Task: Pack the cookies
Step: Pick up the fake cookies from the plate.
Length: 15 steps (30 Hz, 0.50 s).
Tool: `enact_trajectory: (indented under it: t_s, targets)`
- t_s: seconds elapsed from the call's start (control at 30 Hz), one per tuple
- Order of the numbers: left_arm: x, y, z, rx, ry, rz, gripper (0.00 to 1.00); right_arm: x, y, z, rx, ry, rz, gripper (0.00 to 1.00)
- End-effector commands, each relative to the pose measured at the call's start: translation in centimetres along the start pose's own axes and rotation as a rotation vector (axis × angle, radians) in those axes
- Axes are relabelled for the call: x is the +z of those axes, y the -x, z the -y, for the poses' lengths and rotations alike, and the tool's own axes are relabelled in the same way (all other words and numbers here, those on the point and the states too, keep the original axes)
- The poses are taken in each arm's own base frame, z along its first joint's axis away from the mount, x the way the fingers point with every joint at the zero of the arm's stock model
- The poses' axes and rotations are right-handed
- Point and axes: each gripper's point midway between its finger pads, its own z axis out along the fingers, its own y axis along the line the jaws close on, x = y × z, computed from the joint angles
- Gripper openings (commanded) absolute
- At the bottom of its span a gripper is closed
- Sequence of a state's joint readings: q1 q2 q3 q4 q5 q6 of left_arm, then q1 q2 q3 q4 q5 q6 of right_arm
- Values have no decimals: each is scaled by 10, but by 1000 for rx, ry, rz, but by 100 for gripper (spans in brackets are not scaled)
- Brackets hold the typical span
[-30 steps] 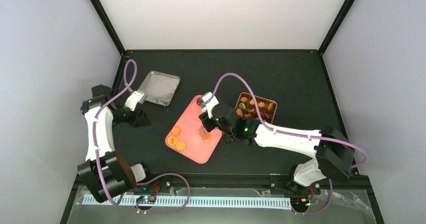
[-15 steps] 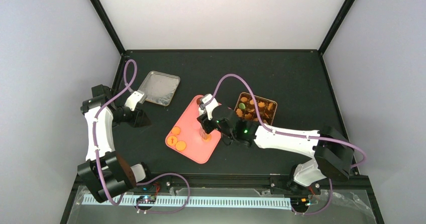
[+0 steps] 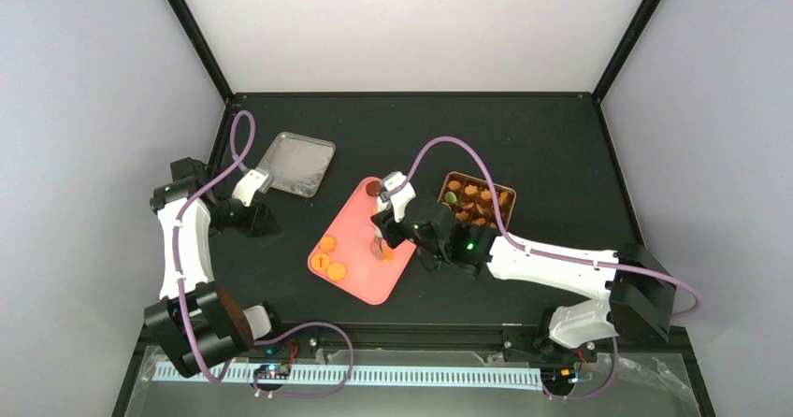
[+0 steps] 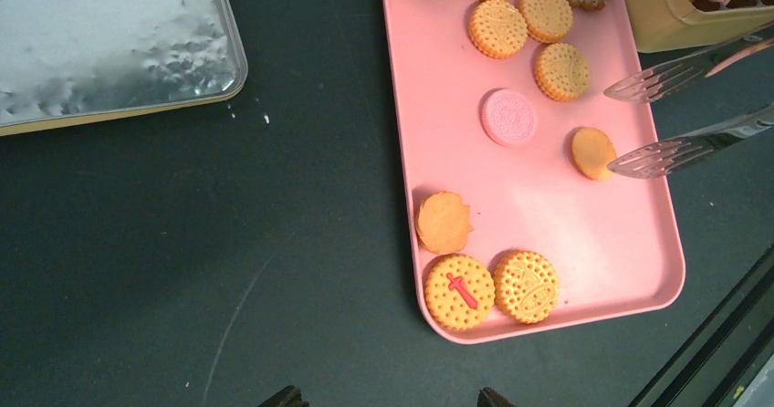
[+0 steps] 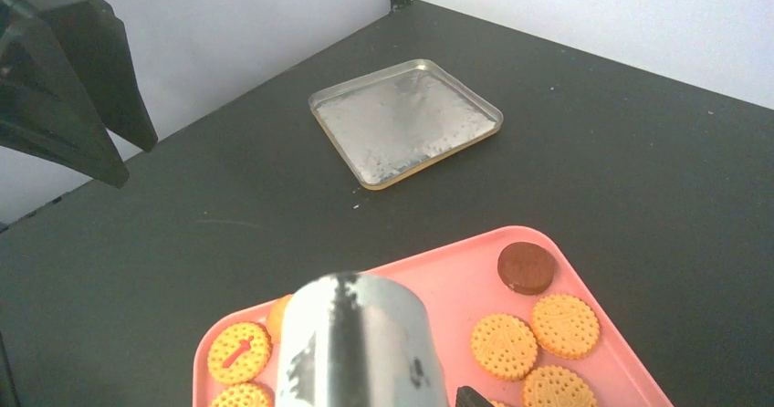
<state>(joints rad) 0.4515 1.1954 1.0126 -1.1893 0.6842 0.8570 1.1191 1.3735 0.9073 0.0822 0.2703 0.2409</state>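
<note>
While the left arm holds its place from a second ago, the right arm's elbow now sits farther out. The right gripper [image 3: 385,237] is slightly farther back over the pink tray [image 3: 360,281], and a dark brown cookie [image 3: 372,189] now shows at the tray's far corner.

The right gripper is clamped on metal tongs [image 4: 662,156]. The tips are apart, with one orange cookie [image 4: 593,152] between them at the lower tip's edge.

The left gripper [image 4: 391,398] has its fingers apart and empty above the dark surface [image 4: 137,270].

The cookies [image 4: 498,28] lie on the tray, with more in the gold tin [image 3: 479,202] beside it. One marked cookie [image 4: 459,291] bears a red cross-like sign. The embossing is too small to read.
</note>
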Motion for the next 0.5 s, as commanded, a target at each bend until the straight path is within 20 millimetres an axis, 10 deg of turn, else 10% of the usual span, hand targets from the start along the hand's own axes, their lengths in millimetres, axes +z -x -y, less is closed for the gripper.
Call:
enact_trajectory:
  t_s: [0.0, 0.47]
  targets:
    - [-4, 3, 2, 11, -1, 17, 50, -1, 13, -4, 8, 6, 37, 37]
    - [-4, 1, 1, 11, 5, 12, 50, 18, -17, -2, -7, -12, -26, 36]
